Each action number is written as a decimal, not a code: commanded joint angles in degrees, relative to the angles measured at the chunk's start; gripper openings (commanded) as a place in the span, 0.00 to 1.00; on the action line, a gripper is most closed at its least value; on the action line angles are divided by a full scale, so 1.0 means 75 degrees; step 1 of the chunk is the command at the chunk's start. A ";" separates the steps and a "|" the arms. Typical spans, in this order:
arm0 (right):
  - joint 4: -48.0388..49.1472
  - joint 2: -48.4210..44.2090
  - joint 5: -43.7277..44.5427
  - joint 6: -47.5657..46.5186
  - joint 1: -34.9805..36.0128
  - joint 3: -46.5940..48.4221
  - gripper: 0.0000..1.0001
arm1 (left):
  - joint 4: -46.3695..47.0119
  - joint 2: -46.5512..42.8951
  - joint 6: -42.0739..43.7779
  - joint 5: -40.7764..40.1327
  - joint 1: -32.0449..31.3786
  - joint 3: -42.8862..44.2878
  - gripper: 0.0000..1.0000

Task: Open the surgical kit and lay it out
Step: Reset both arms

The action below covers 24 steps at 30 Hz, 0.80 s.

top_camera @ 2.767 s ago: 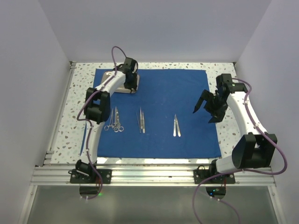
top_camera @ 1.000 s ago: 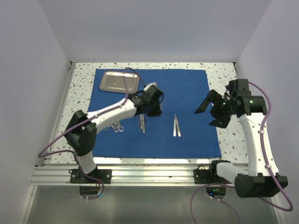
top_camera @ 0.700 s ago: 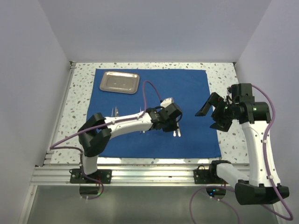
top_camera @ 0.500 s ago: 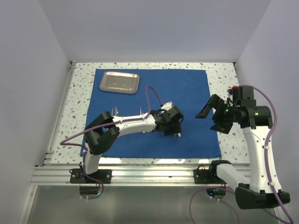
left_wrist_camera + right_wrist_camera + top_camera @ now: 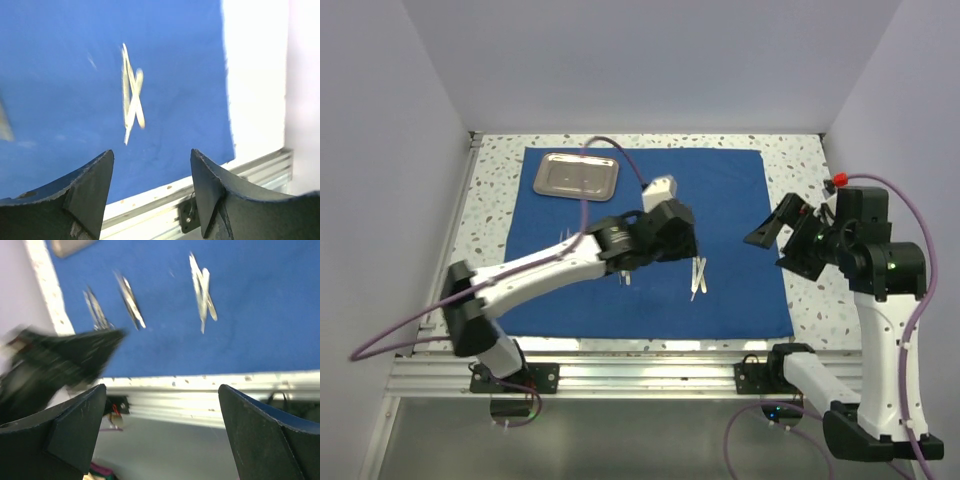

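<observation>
**Top external view.** The blue cloth [image 5: 740, 300] is spread flat on the speckled worktop [image 5: 800, 150], and the steel tray [image 5: 576, 175] is set on its far left corner. The tweezers [image 5: 698, 277] lie near the middle of the cloth, long axis running roughly far to near. The left gripper [image 5: 682, 243] hangs just beside them, on their far-left side. The right gripper [image 5: 778, 243] is held over the cloth's right edge, well apart from them. The left is judged the nearer for any straightening. Nothing is seen between it and the tweezers.

**Left wrist view.** The left gripper [image 5: 150, 155] is seen with its fingers apart and nothing between them. The tweezers [image 5: 131, 100] lie ahead and slightly left of centre, as three thin pieces, one lying across the other two. The frame rail [image 5: 155, 215] is seen below the cloth edge.

**Right wrist view.** The right gripper [image 5: 162, 387] is likewise apart and empty. The picture is blurred. The tweezers [image 5: 202, 287] are made out well ahead. To their left lie the forceps [image 5: 129, 300], then the scissors [image 5: 96, 307]. The left arm [image 5: 45, 365] shows only as a dark smear.

**Judgement.** The kit appears opened and laid out. Only the crossed tweezers look unsettled.
</observation>
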 commanded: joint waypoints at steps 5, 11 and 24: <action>0.1308 -0.0724 0.1520 0.0787 0.0046 0.0196 0.98 | -0.0951 -0.4631 0.2518 -0.3140 0.0314 -0.1815 0.76; 0.1873 -0.1381 0.1652 0.0788 0.0058 -0.0321 0.99 | -0.1325 -0.7224 0.3247 -0.3587 0.0538 -0.2685 0.86; 0.1497 -0.1452 0.2343 0.0589 0.0046 -0.0415 0.98 | -0.1820 -0.7554 0.4383 -0.3750 0.0538 -0.2614 1.00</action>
